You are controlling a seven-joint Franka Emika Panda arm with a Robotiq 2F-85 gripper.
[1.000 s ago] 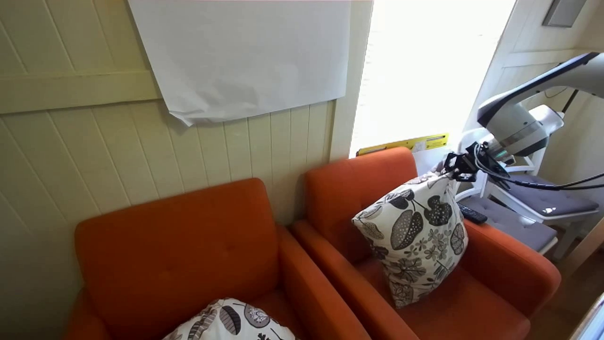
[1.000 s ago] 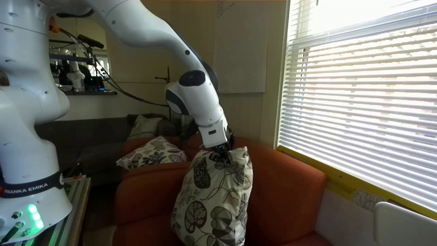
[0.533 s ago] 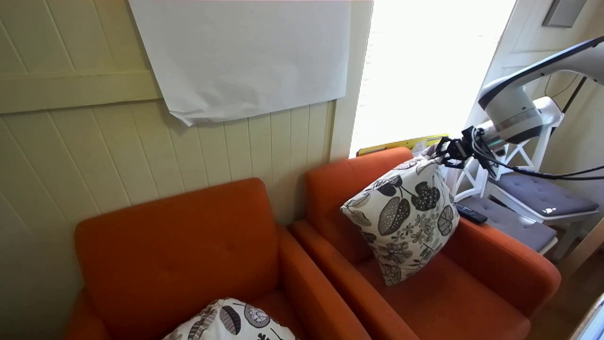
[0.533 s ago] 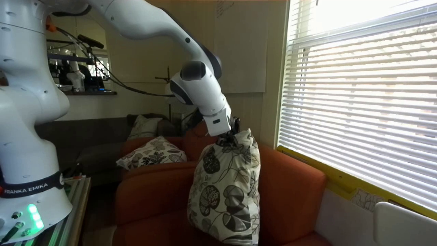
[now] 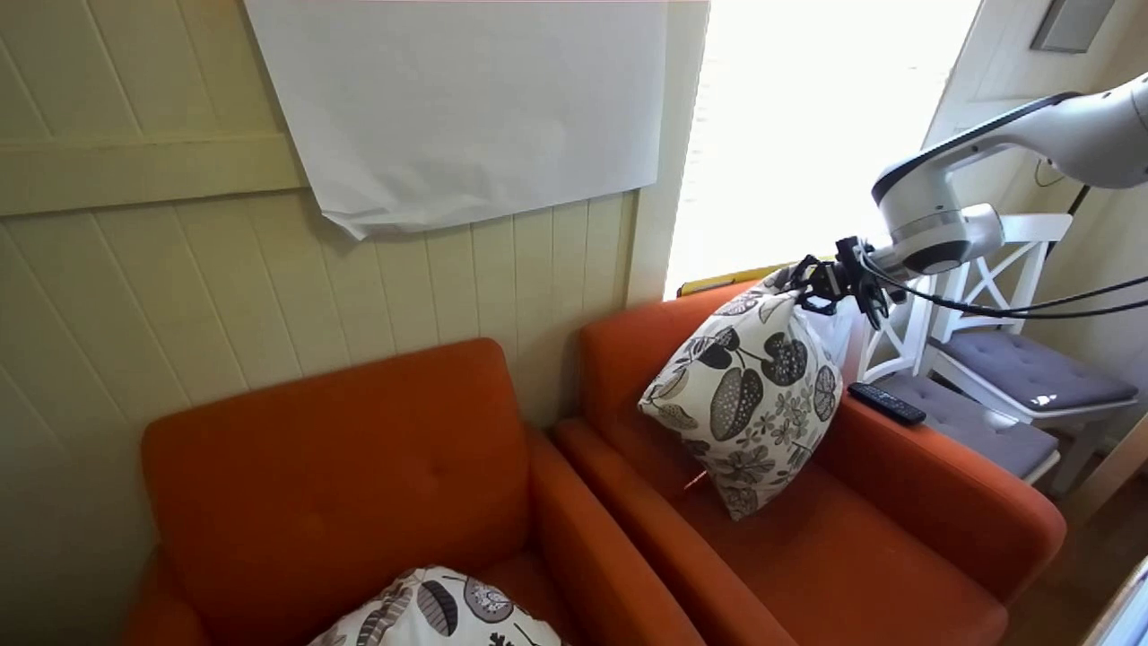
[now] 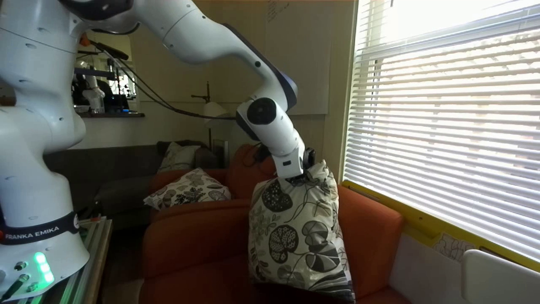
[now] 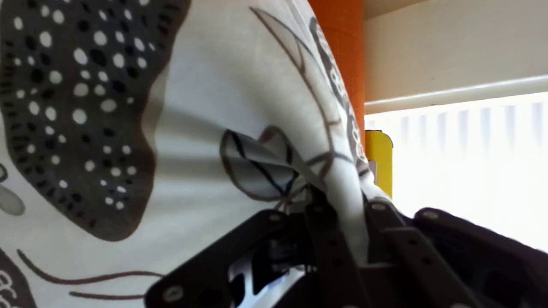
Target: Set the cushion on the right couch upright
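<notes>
Gripping in the jaws a top fold (image 7: 351, 205) of the square white leaf-printed fabric cushion (image 5: 749, 399), tilted inside the boxy orange-red upholstered armchair (image 5: 843, 516), held high probably for standing upright against the armchair's backrest (image 5: 659, 336).

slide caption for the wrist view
Robotiq gripper pinching the creased leaf-print cushion, orange armchair showing past its edge.

Right couch (image 5: 852, 547), orange-red, was the carrying surface. Black remote (image 5: 886, 404) lay on top of one padded arm. Cushion (image 5: 753, 395) was tilted over the seat, one corner down; couldn't tell whether that corner touched the upholstery.
</notes>
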